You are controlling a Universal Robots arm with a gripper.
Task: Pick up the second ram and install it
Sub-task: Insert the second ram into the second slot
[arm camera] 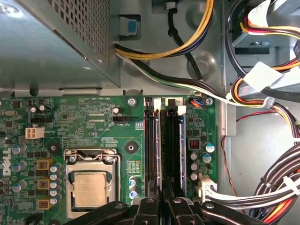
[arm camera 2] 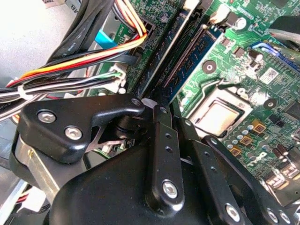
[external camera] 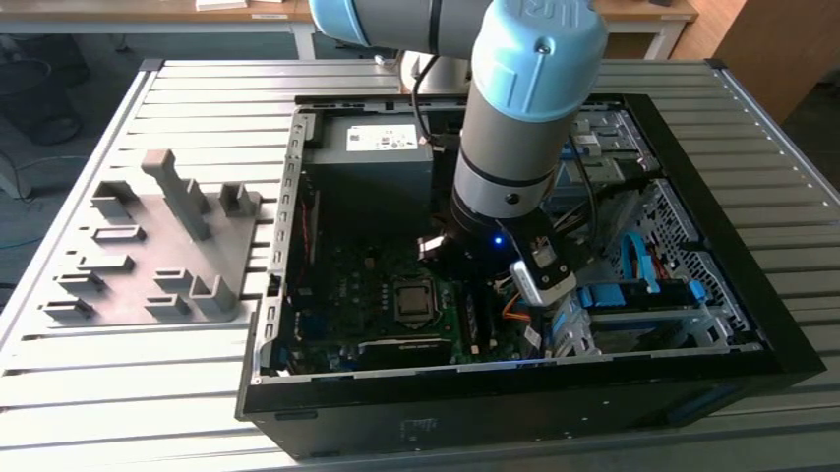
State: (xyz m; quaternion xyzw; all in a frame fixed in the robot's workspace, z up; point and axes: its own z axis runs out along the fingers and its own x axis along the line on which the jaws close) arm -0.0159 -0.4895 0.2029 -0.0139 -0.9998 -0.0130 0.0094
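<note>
**Arm down inside the computer case, over the memory slots**

In the exterior view the gripper (external camera: 489, 264) sits low in the open computer case (external camera: 735, 324), right of frame centre, on the slatted bench (external camera: 145, 383). In the first wrist view its jaws stand close together at the bottom edge, over the black slots (arm camera: 151, 150). The second ram (arm camera: 171, 150) stands in a slot just right of them, near the silver processor (arm camera: 91, 189). Whether the jaws grip it, I cannot tell.

Daylight in the exterior view washes the slatted table (external camera: 157, 108) pale and leaves the open case (external camera: 525, 383) interior dim, while both wrist views are evenly lit, with soft blur on the near gripper (arm camera 2: 161, 140) links and cables (arm camera 2: 70, 75).
</note>
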